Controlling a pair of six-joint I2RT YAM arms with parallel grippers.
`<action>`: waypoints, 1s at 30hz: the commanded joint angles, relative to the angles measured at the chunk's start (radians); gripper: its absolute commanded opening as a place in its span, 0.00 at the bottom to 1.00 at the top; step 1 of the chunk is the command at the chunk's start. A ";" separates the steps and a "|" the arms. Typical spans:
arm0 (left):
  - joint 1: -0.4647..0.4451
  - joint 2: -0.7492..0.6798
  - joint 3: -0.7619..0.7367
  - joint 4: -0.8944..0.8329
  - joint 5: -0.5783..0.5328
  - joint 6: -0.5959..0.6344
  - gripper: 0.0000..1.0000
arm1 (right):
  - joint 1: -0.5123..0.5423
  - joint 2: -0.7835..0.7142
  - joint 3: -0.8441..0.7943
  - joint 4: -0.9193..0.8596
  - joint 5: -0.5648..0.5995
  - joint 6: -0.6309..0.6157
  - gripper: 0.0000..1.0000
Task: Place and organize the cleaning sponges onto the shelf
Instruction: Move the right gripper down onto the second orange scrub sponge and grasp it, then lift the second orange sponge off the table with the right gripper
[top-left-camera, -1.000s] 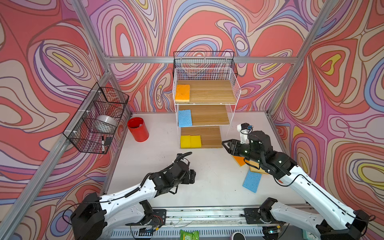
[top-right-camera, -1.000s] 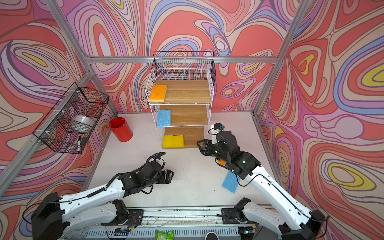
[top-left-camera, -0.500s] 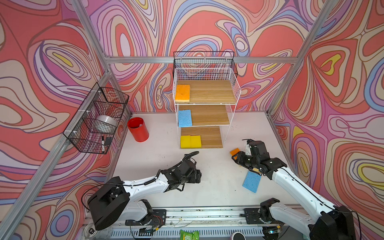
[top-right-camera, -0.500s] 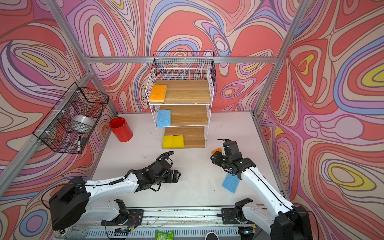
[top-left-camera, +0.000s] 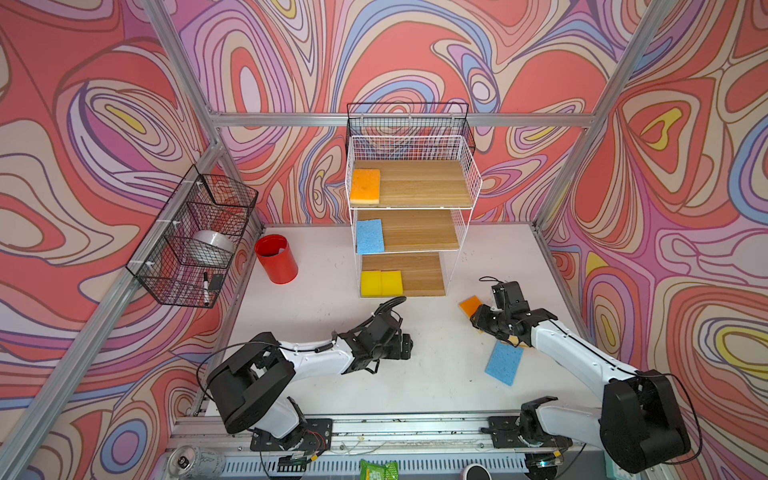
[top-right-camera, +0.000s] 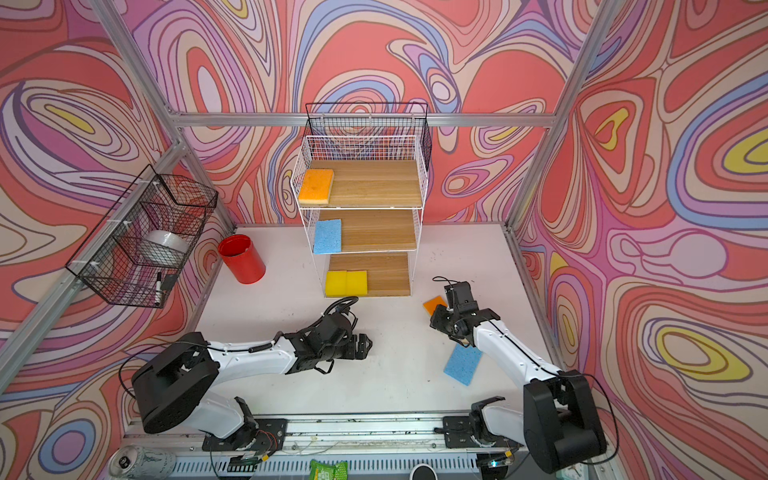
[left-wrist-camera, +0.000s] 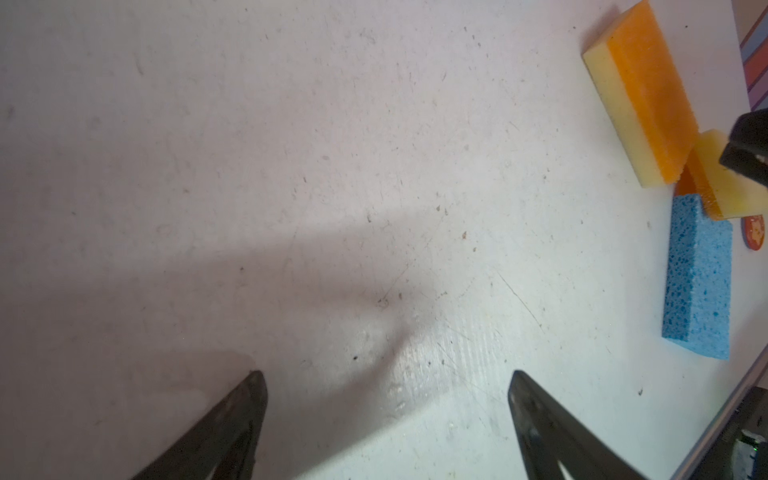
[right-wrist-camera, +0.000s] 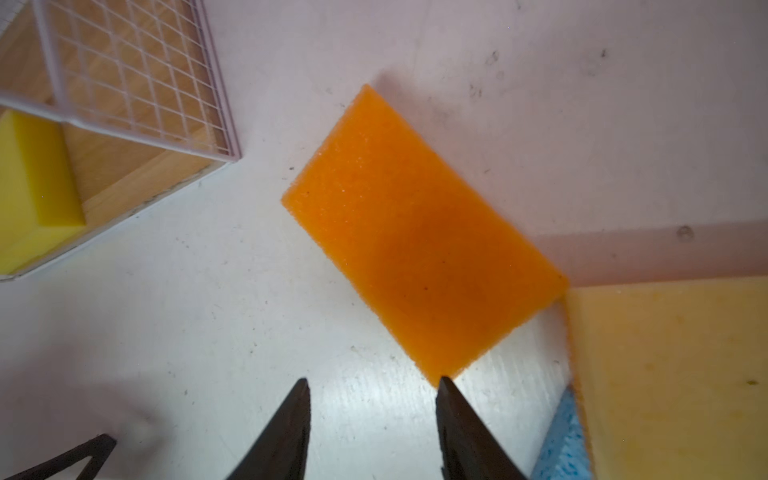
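**Right gripper approaching a loose sponge.** The right gripper is low over the white table, its jaws parted with nothing between them.

*Risk:* The orange sponge lies diagonal to the jaw line. Only its near corner reaches one fingertip. Closing from this pose would probably pinch that corner alone, and the soft foam could then fold, swivel or slip free on the lift. Sliding further over the sponge may also nudge the upturned sponge. Its pale yellow layer faces up, it sits just beside the orange one, and a light blue sponge shows at its edge.

*Position:* The orange sponge rests flat on the table, ahead of the fingertips and offset to one side. It is near the front corner of the shelf but not on any tier.

The left gripper hovers wide open and empty above bare table, well apart from all three loose sponges.
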 joint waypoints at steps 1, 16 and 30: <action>0.012 0.018 0.005 0.004 0.023 0.014 0.92 | -0.055 0.044 0.034 0.042 0.013 -0.027 0.54; 0.021 -0.068 -0.037 -0.017 0.014 0.028 0.93 | -0.239 0.175 0.060 0.237 -0.151 0.025 0.58; 0.029 -0.179 -0.064 -0.073 -0.015 0.031 0.93 | -0.235 0.186 -0.021 0.280 -0.234 0.034 0.58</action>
